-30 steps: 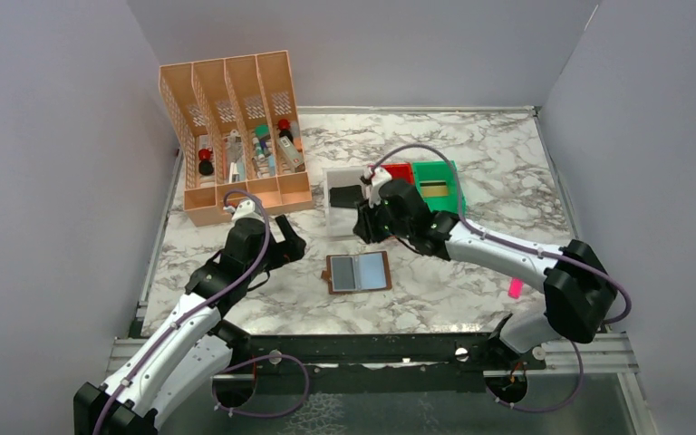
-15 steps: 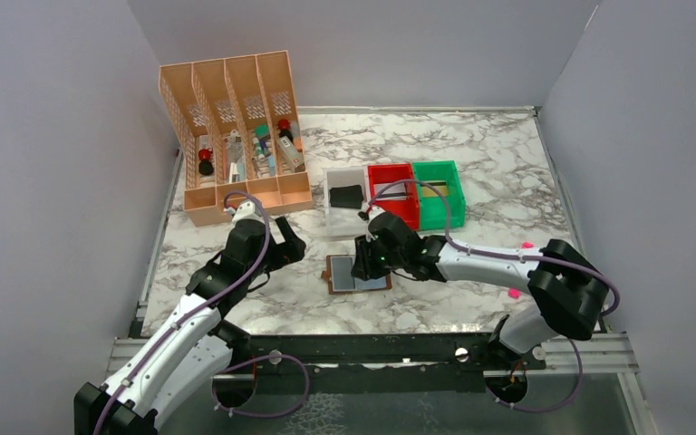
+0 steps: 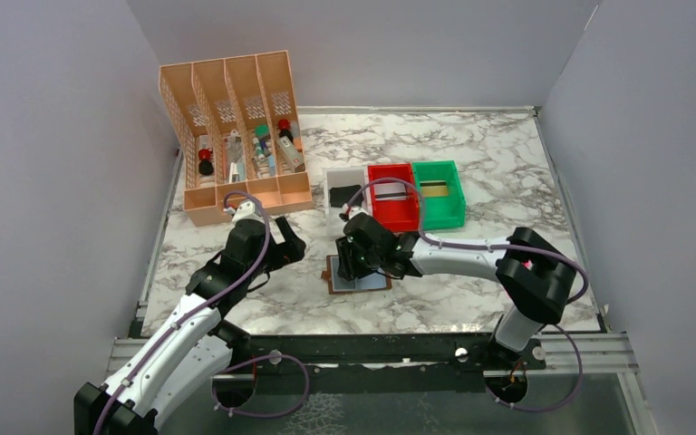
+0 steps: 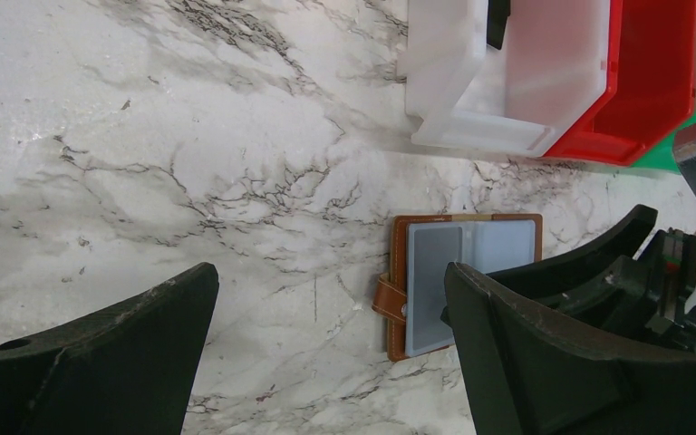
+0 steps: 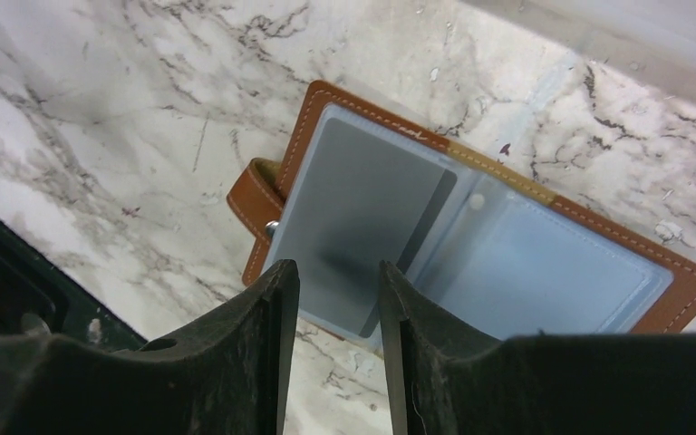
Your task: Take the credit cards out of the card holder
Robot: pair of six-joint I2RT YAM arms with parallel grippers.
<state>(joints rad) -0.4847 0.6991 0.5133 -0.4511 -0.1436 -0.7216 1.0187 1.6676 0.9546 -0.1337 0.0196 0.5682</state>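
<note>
The brown card holder (image 3: 367, 282) lies open on the marble table, its grey-blue sleeves facing up. In the right wrist view a grey credit card (image 5: 362, 213) sits in the left sleeve of the card holder (image 5: 671, 299); the right sleeve looks pale and see-through. My right gripper (image 5: 338, 272) hovers over the near edge of that card, jaws a little apart with nothing between them. My left gripper (image 4: 331, 272) stands wide open over bare table to the left of the card holder (image 4: 399, 272), not touching it.
White bin (image 3: 331, 216), red bin (image 3: 393, 217) and green bin (image 3: 442, 217) stand in a row just behind the holder; a dark flat item lies in the white one. An orange file rack (image 3: 236, 195) stands at the back left.
My right gripper came from over the white bin down and to the near left, onto the open holder, and its jaws widened slightly. The left arm has not moved.
</note>
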